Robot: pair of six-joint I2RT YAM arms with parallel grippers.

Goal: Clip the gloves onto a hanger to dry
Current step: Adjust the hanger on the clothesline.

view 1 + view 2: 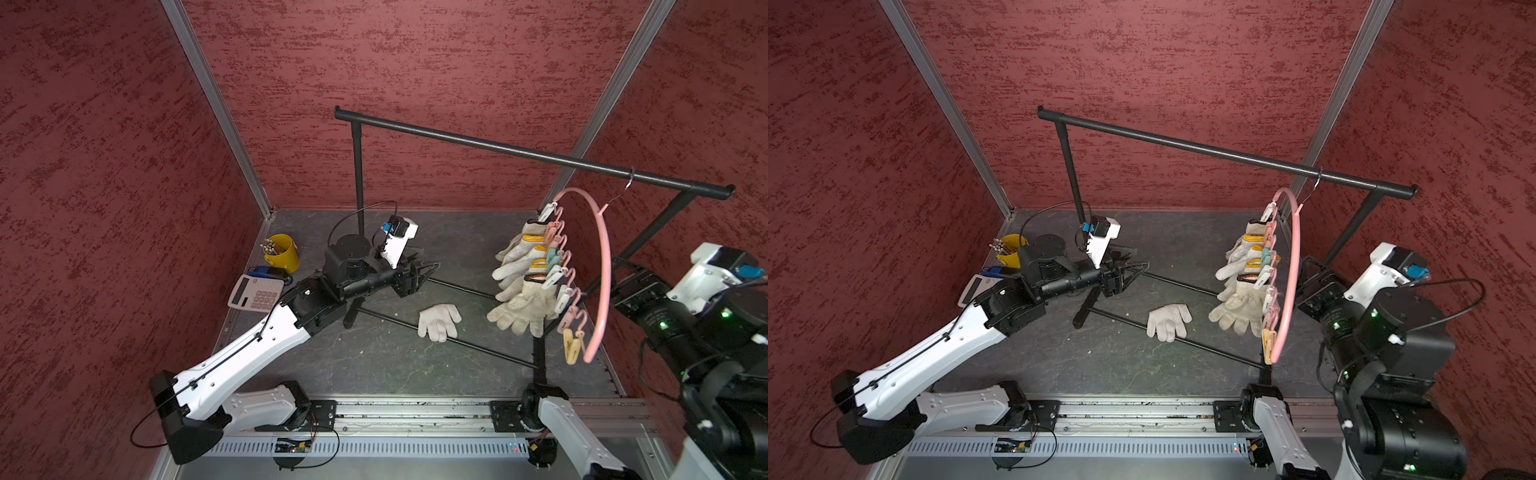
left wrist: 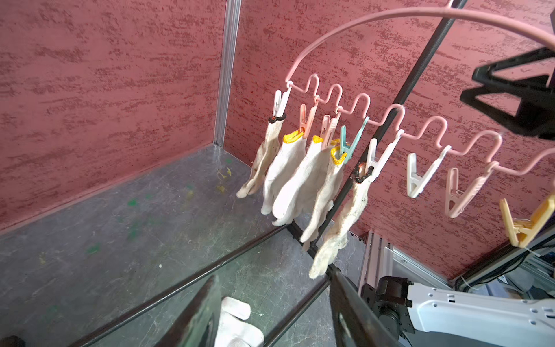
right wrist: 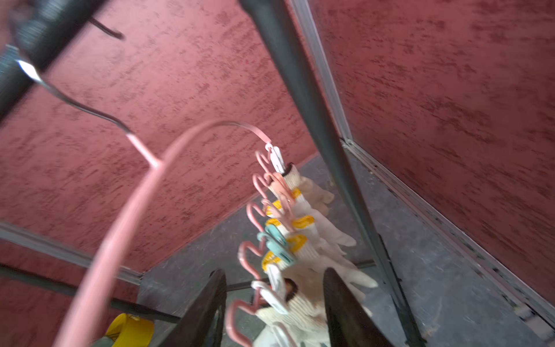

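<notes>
The pink hanger (image 1: 604, 266) (image 1: 1293, 266) (image 2: 360, 27) (image 3: 120, 240) hangs by its metal hook from the black rack. Several gloves (image 1: 519, 291) (image 1: 1237, 299) (image 2: 294, 180) (image 3: 312, 240) hang from its clothespins by their cuffs. One white glove (image 1: 438, 322) (image 1: 1169, 322) (image 2: 237, 324) lies flat on the floor across a rack base bar. My left gripper (image 1: 432, 268) (image 1: 1140, 268) (image 2: 273, 275) is open and empty, above and left of that glove. My right gripper (image 1: 619, 286) (image 1: 1304, 286) (image 2: 471, 87) (image 3: 274, 272) is open just right of the hanger, facing a white clothespin and glove cuff.
The black garment rack (image 1: 498, 145) spans the back, and its base bars (image 1: 478, 347) cross the grey floor. A yellow cup of pencils (image 1: 282, 251) and a calculator (image 1: 255, 293) sit at the far left. White (image 2: 420, 177), pink (image 2: 459, 195) and yellow (image 2: 525, 222) clothespins hang empty.
</notes>
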